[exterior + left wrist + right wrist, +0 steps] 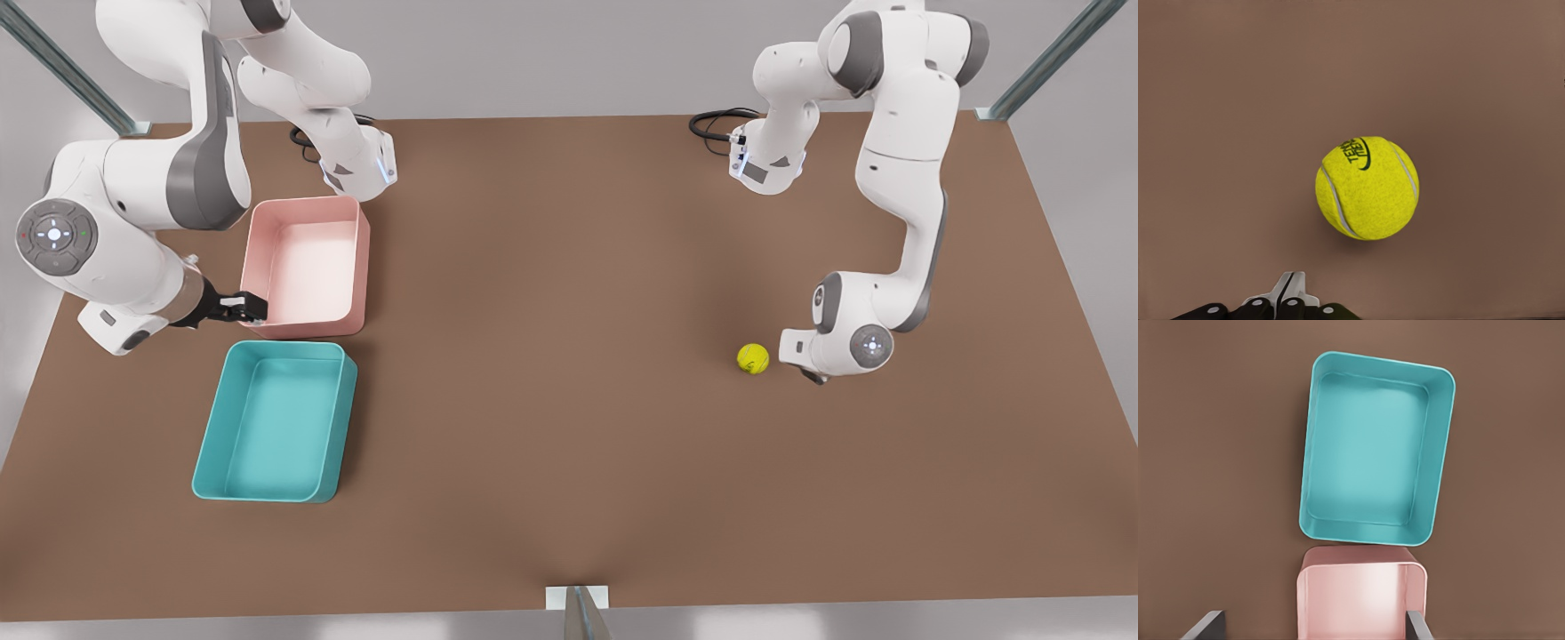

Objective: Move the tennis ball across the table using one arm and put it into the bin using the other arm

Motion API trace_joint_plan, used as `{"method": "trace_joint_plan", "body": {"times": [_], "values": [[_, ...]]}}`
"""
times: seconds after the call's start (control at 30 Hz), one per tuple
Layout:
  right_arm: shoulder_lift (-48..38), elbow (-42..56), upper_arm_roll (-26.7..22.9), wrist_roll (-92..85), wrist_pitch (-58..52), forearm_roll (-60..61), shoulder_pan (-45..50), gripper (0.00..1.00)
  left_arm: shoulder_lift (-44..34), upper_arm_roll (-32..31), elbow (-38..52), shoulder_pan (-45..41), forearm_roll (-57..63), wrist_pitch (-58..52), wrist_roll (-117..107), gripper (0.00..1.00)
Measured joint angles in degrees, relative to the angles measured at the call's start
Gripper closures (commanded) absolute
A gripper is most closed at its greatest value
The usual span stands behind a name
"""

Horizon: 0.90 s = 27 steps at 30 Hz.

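Tennis ball (753, 358) placement comes last in a left-to-right reading of the front view. At that view's left, the right gripper (252, 308) is hovering beside the near-left corner of the pink tub (307, 267); in the right wrist view its two fingers (1203, 626) are standing well apart, open, with the tub's (1361, 600) end between them. Just nearer than the pink tub, the teal bin (276, 422) is sitting on the brown table (551, 373), its far rim close against the pink tub's near wall; the right wrist view is showing the bin (1375, 450) with nothing in it. Well apart from both tubs, toward the front view's right, the ball is resting on the bare tabletop. The left gripper (813, 375) is hanging just to the right of the ball, not touching it. In the left wrist view the ball (1367, 188) is lying ahead of the gripper (1289, 297), whose fingers are pressed together, closed on nothing.
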Motion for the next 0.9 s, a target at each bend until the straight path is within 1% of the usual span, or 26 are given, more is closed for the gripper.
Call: {"method": "trace_joint_plan", "body": {"times": [0.13, 0.33, 0.7, 0.8, 0.9], "values": [[0.0, -0.2, -0.1, 0.2, 0.1, 0.2, -0.1, 0.0, 0.0, 0.0, 0.2, -0.2, 2.4, 1.9, 9.6, 0.79], [0.2, -0.2, -0.1, 0.4, 0.1, 0.1, 0.0, 0.0, 0.0, -2.6, 0.2, -0.3, 7.1, 1.4, 20.3, 0.79], [0.5, -0.3, -0.1, 0.4, -0.1, 0.0, 0.1, 0.0, 2.7, -2.8, -0.7, -0.6, 8.5, 0.8, 26.7, 0.79], [0.6, -0.4, -0.1, 0.4, -0.1, 0.0, 0.2, 0.0, 2.4, -3.5, -0.4, -3.8, 8.3, 0.9, 26.1, 0.79], [0.6, -0.5, -0.1, 0.4, -0.1, 0.0, 0.3, 0.0, 2.1, -6.8, 0.7, -10.6, 4.4, 1.4, 22.9, 0.79]]}}
